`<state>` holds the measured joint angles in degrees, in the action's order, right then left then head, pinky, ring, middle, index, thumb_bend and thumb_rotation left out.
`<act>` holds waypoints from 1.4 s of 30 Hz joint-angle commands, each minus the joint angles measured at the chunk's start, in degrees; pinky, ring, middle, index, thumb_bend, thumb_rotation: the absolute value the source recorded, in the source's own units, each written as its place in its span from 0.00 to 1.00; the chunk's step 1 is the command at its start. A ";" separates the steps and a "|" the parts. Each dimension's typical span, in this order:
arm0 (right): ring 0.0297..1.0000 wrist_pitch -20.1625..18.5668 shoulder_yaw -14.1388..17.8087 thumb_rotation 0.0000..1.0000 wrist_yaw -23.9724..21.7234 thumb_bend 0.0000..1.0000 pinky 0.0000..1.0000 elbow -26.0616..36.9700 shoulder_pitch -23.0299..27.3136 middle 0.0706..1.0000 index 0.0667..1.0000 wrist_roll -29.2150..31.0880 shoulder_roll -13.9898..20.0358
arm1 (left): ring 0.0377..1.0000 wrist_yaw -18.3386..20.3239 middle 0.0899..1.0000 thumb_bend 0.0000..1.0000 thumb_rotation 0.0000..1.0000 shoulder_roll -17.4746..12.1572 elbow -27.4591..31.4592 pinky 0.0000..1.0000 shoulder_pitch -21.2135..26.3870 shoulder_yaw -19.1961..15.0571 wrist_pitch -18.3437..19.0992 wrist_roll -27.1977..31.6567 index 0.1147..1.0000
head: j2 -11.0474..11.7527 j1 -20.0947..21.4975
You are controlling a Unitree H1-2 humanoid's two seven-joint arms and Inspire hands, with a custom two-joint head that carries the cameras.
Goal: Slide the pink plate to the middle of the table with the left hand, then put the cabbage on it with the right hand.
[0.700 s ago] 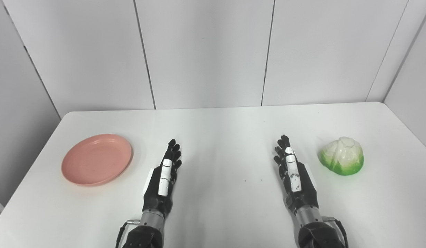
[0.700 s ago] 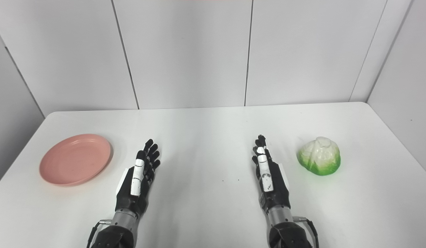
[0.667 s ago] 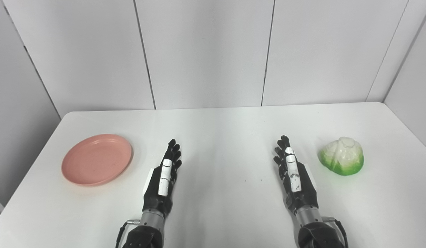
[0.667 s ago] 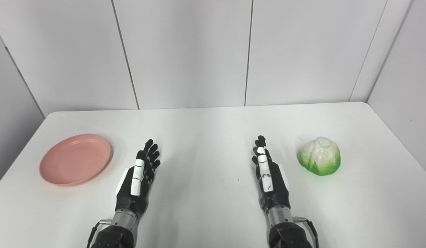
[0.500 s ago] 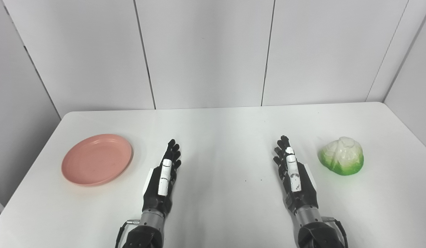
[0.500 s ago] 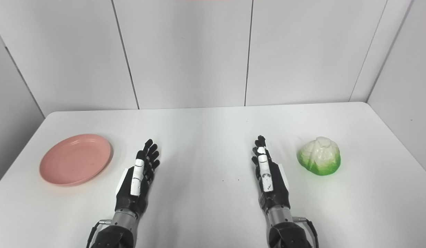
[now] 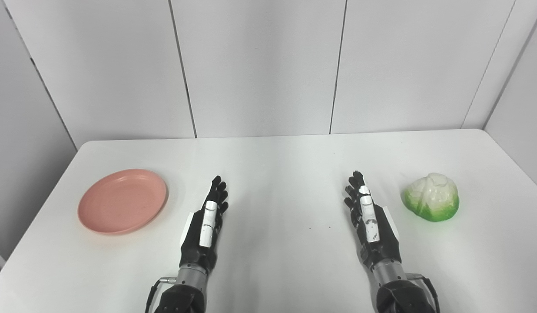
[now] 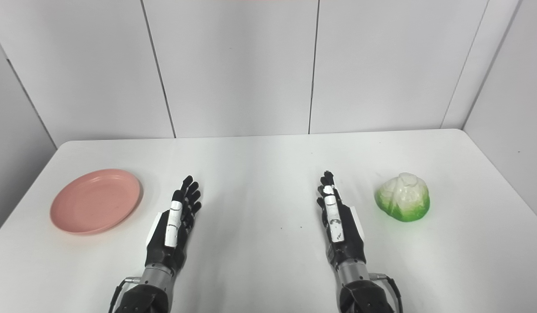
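On white counter point(image 7: 277, 156): pink plate point(image 7: 122, 201) at left side, cabbage point(image 7: 431, 198) at right side, well apart. Left hand point(image 7: 204, 228) near plate, fingers extended, holding nothing. Right hand point(image 7: 369, 221) near cabbage, fingers extended, holding nothing. Neither hand touches its object.

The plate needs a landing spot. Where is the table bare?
Bare: the middle strip between the left hand and right hand, and a strip along the far edge of the table. Taken: the plate at far left, the cabbage at far right.
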<state>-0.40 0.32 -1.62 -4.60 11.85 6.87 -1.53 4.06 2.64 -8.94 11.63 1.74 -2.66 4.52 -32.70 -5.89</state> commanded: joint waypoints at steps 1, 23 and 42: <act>1.00 1.66 0.61 1.00 -1.01 0.68 1.00 1.71 0.75 1.00 1.00 0.89 0.76 | 1.00 -0.21 1.00 0.75 1.00 0.26 1.31 1.00 1.47 0.49 -1.83 -0.91 1.00 | 1.31 -4.06; 1.00 8.80 3.16 0.98 -5.96 0.64 1.00 -5.14 1.29 1.00 1.00 4.59 4.59 | 0.76 -11.13 0.74 0.81 1.00 -13.46 1.35 0.78 15.25 -18.89 -2.86 0.85 0.73 | 9.85 -17.75; 1.00 5.83 2.90 1.00 -5.03 0.61 1.00 -1.18 -0.32 1.00 1.00 4.27 4.32 | 0.80 -14.60 0.78 0.73 1.00 -28.07 -28.52 0.82 21.42 -23.73 -15.00 0.07 0.77 | 10.41 -17.91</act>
<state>5.43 3.11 -6.75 -6.94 11.78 11.03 3.06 -10.60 -23.15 -37.12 29.48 -22.20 -14.36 4.61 -22.06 -23.91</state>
